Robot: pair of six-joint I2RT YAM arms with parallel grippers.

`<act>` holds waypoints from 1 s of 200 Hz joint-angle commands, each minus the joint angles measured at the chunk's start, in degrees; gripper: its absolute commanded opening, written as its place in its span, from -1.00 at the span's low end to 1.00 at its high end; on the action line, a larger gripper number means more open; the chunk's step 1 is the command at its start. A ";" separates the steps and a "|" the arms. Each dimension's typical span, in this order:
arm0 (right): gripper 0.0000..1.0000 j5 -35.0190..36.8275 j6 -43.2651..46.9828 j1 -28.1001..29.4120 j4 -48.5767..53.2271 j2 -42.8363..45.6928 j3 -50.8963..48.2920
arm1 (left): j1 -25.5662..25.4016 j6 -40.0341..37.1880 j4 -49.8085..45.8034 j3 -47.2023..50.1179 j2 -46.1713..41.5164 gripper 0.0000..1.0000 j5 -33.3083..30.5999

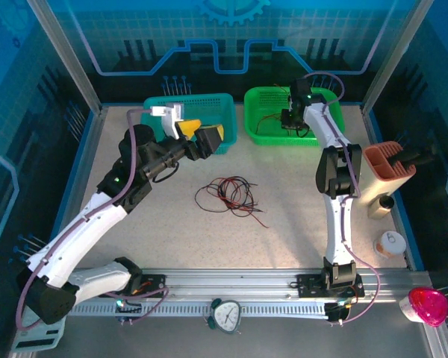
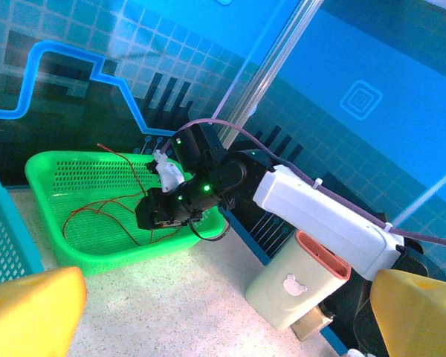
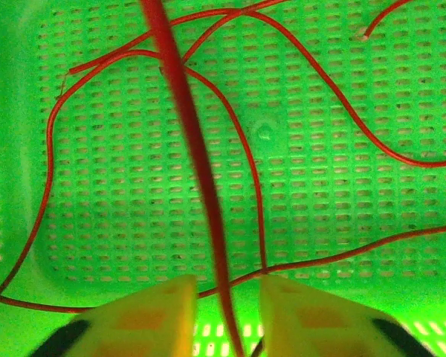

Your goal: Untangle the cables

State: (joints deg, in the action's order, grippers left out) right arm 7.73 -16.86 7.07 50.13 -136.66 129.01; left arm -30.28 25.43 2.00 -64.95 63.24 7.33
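right claw [image 3: 227, 291] straddles red cable [image 3: 186, 134] inside green basket [image 3: 342, 208].

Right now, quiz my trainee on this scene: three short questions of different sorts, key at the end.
1. True or false: the cable tangle lies inside a basket.
2. The right pincer hangs over: A the green basket; B the teal basket; C the clock.
3. Fill in: the cable running between that pincer's fingers is ____.
Key: 1 false, it lies on the table; 2 A; 3 red.
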 commanded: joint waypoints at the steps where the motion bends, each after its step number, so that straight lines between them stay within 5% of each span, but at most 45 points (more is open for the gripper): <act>1: -0.22 0.28 1.06 0.45 1.55 0.36 2.57 | -0.30 0.37 1.27 0.61 -1.12 0.98 1.11; 139: -0.11 -1.96 -0.42 2.59 -1.12 11.06 0.96 | -0.39 0.48 -0.39 0.96 -0.57 0.98 -0.13; 163: -0.11 -4.02 -1.24 5.34 -4.60 18.07 -8.17 | -0.39 0.01 -2.38 2.02 -0.32 0.98 -1.51; 200: -0.11 -8.01 -4.29 11.35 -16.89 35.27 -35.85 | -0.35 0.83 -6.11 7.46 -0.78 0.98 -4.45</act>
State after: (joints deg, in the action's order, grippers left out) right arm 4.01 -18.17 14.31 41.17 -111.83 106.30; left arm -30.28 25.58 0.10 -61.36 63.24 5.87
